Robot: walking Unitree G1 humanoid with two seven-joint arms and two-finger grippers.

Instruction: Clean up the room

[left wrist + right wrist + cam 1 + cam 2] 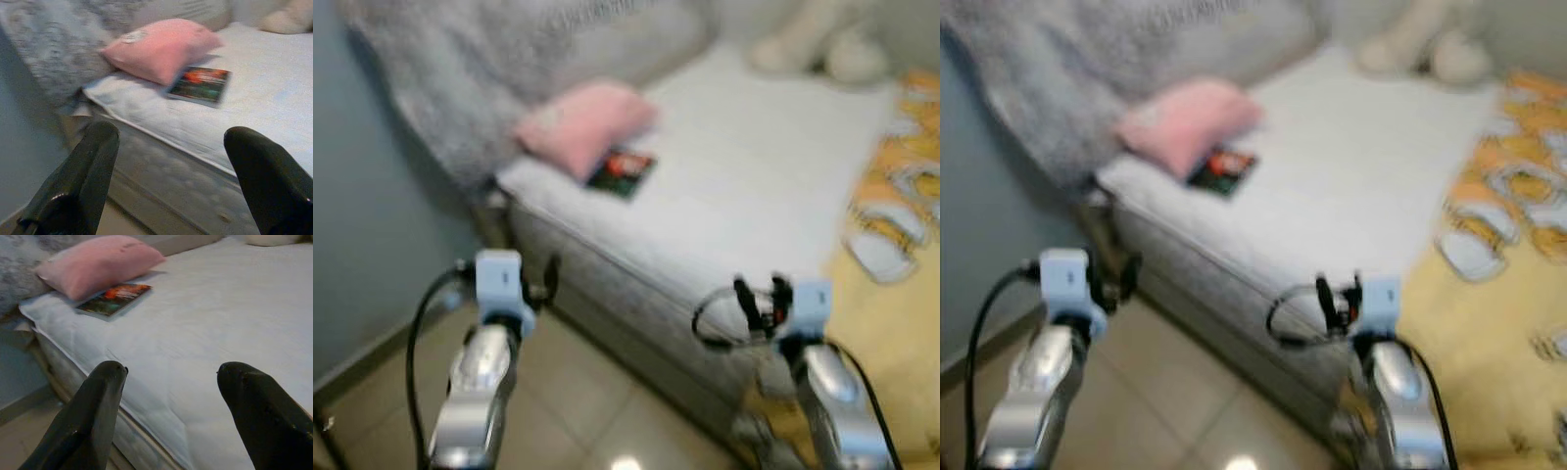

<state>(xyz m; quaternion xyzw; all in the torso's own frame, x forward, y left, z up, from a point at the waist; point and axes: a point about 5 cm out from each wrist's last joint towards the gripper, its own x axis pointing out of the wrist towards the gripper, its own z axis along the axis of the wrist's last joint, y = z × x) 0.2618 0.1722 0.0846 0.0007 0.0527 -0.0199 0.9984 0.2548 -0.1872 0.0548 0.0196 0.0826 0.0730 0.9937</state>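
Observation:
A pink pillow (587, 122) lies near the corner of a bed (754, 186) covered with a white sheet. A dark book with a red and green cover (622, 172) lies half under the pillow's edge. My left gripper (168, 176) is held up short of the bed's near corner, open, with nothing between its fingers (78, 188). My right gripper (171, 413) is raised over the bed's front edge, open and empty too. The head views are blurred.
A grey patterned curtain hangs at the head of the bed. A pale plush toy (818, 44) sits at the far end. A yellow patterned cover (891, 255) hangs at the right. A blue-grey wall (362, 215) stands left, tiled floor (578, 411) below.

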